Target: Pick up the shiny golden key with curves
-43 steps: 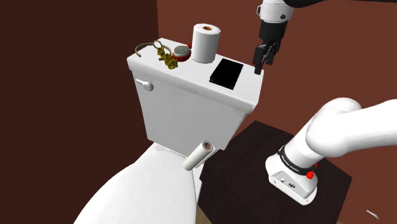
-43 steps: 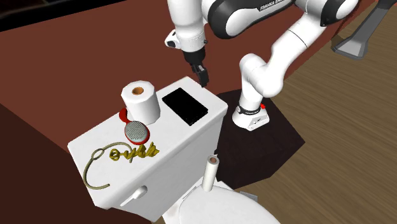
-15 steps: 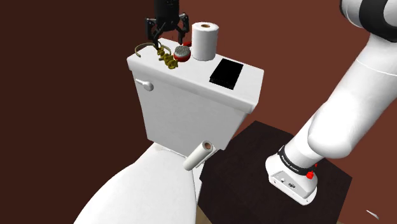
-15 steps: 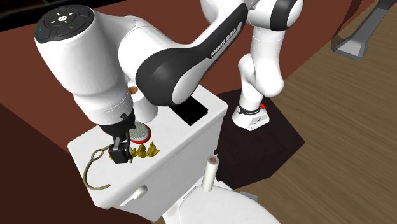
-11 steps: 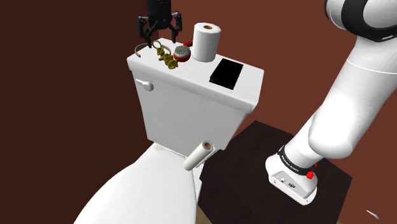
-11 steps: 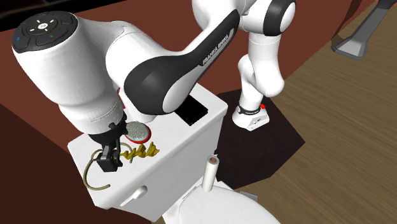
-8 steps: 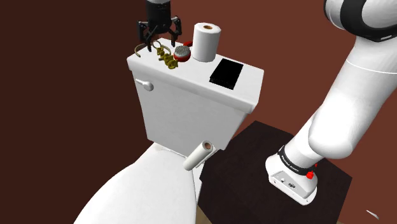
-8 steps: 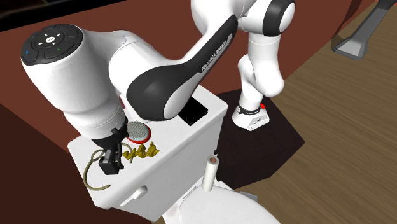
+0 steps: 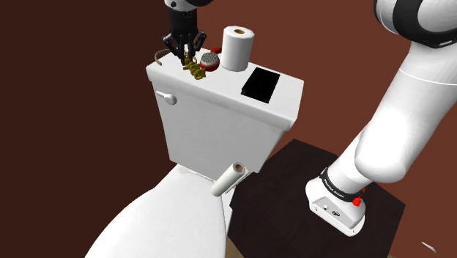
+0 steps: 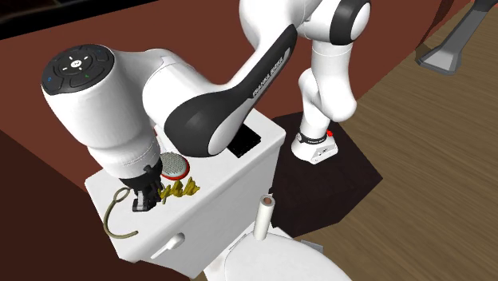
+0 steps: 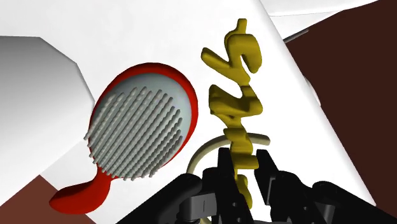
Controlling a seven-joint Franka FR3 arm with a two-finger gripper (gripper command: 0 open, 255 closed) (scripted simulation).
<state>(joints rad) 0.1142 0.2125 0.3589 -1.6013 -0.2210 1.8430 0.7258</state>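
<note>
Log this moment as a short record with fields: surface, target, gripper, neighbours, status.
surface: white toilet tank lid
target: golden key with a wavy shaft, lying on the lid
gripper: gripper lowered over one end of the key, fingers closed on its shaft from both sides
neighbours: red brush with grey bristles beside the key; paper roll upright; black flat rectangle
status: key gripped, not visibly lifted

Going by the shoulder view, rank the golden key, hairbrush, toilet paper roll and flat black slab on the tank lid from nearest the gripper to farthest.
1. golden key, clasped in the gripper.
2. red hairbrush, just right of the key.
3. toilet paper roll, right of the brush.
4. flat black slab, farthest to the right.
</note>
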